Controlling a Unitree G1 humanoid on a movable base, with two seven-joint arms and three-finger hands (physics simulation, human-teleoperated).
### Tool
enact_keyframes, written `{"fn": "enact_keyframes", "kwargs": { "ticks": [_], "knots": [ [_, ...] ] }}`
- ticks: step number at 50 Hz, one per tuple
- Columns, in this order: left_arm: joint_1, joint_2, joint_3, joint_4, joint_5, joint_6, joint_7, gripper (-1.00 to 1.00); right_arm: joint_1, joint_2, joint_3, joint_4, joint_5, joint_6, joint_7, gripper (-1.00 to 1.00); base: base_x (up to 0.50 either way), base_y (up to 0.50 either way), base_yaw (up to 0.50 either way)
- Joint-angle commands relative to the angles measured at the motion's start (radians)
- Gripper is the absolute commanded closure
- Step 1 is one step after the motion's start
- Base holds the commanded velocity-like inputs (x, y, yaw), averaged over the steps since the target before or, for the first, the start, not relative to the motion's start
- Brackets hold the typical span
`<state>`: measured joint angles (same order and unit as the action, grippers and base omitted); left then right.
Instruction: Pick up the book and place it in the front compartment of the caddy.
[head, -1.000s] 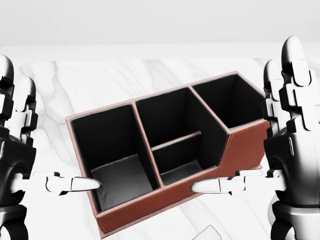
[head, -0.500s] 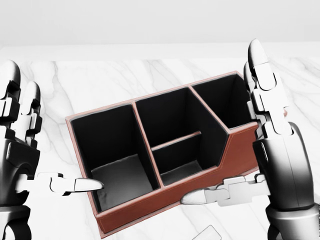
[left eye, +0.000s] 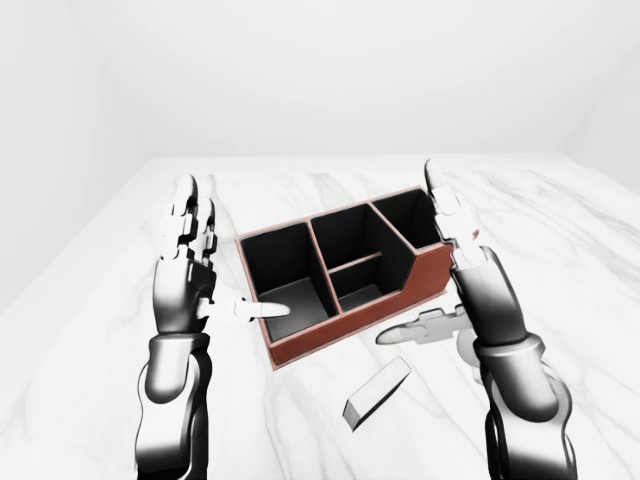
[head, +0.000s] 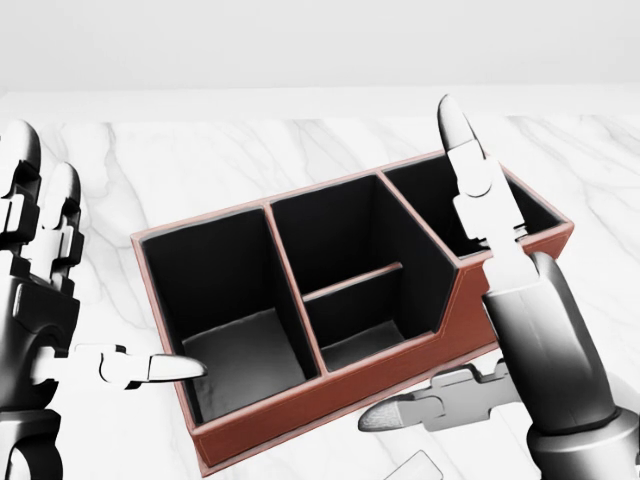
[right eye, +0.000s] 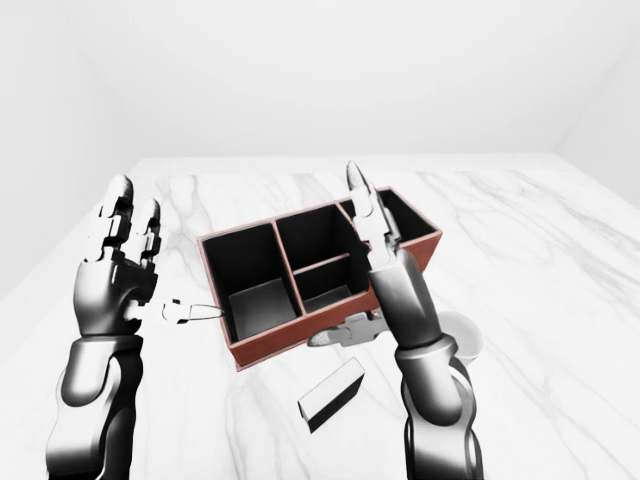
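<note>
The caddy (head: 300, 418) is brown leather with black insides and stands askew on the marble table (left eye: 570, 250). It has one big bay at the left, a split middle bay and a bay at the upper right, all bare. The book (left eye: 378, 394), thin and grey-white, lies flat on the table just below the middle of the caddy's front wall. My left hand (head: 115, 260) hovers open at the caddy's left end, thumb pointing at its wall. My right hand (head: 410, 265) is open above the caddy's right part, with its thumb (head: 420, 410) low over the outer wall, above the book.
A small white cup (right eye: 463, 336) stands on the table right of the caddy, partly behind my right forearm. The marble top runs wide to the right and toward the top of the eye views, ending at white walls.
My right hand has swung left from beside the caddy's right end to over its right part, and its thumb has dropped lower. The left hand and the caddy have stayed put.
</note>
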<state>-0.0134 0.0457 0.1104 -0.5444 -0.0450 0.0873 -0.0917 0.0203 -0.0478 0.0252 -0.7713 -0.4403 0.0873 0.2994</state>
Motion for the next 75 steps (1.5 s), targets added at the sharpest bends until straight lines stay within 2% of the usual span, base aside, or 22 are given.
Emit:
{"fn": "enact_keyframes", "kwargs": {
  "ticks": [1, 14, 39, 75],
  "knots": [
    [-0.002, 0.000, -0.002, 0.016, 0.002, 0.000, 0.002, -1.00, -0.009, 0.004, 0.017, -0.026, -0.082, 0.000, 0.056, -1.00, 0.00, 0.00, 0.00],
    [-0.001, 0.000, -0.001, 0.026, 0.001, 0.000, 0.001, -1.00, 0.012, 0.009, 0.054, -0.073, -0.175, 0.000, 0.117, -1.00, 0.00, 0.00, 0.00],
    [0.000, 0.000, -0.003, 0.035, 0.006, 0.000, 0.000, -1.00, 0.146, 0.010, 0.077, -0.073, -0.235, 0.000, 0.127, -1.00, 0.00, 0.00, 0.00],
    [0.002, -0.001, -0.007, 0.049, 0.010, 0.000, 0.000, -1.00, 0.189, 0.013, 0.123, -0.202, -0.342, 0.000, 0.230, -1.00, 0.00, 0.00, 0.00]
  ]
}}
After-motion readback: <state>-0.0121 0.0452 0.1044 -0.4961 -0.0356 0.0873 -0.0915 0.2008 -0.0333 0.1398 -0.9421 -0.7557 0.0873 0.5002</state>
